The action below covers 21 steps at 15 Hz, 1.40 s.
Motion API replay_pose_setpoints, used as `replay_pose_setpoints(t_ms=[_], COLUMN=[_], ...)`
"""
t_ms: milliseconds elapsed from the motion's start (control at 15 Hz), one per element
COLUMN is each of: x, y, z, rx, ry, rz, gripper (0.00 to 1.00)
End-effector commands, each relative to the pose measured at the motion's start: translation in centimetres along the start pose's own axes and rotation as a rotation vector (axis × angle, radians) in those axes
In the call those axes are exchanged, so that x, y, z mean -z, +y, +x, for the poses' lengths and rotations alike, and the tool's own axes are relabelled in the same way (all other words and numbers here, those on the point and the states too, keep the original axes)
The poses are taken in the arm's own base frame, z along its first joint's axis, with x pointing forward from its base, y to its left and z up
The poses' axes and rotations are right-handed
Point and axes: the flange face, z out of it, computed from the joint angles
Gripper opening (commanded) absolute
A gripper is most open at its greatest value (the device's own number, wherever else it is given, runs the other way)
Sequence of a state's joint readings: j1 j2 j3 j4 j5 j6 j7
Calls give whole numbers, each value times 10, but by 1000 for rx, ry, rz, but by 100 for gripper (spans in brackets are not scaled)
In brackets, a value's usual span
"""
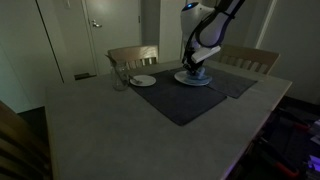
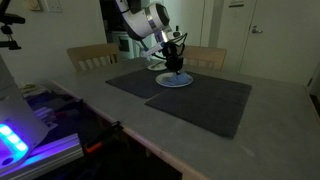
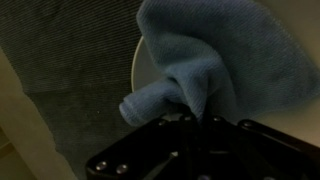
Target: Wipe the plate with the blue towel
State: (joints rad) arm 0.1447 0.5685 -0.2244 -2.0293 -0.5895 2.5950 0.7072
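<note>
A blue towel (image 3: 200,55) lies bunched on a pale plate (image 3: 140,65) in the wrist view. My gripper (image 3: 195,115) is shut on a fold of the towel and presses it down on the plate. In both exterior views the gripper (image 1: 194,68) (image 2: 176,68) stands over the plate (image 1: 194,80) (image 2: 177,83), which rests on a dark placemat (image 1: 185,100) (image 2: 190,95). The towel covers most of the plate.
A second small plate (image 1: 143,80) and a clear glass (image 1: 119,76) stand at the far left of the mat. Wooden chairs (image 1: 133,55) (image 1: 248,58) are pushed in at the far side. The grey table (image 1: 110,130) has its edge close at the front.
</note>
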Motion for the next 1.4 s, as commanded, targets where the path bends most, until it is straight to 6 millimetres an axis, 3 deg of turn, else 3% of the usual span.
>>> replay_pose_setpoints(t_ms=[0, 933, 1333], x=[-10, -13, -18], y=[-3, -7, 11], z=[10, 33, 32], rx=[-62, -164, -64], ry=[-17, -36, -61], rz=[66, 377, 284], gripper=[2, 2, 2])
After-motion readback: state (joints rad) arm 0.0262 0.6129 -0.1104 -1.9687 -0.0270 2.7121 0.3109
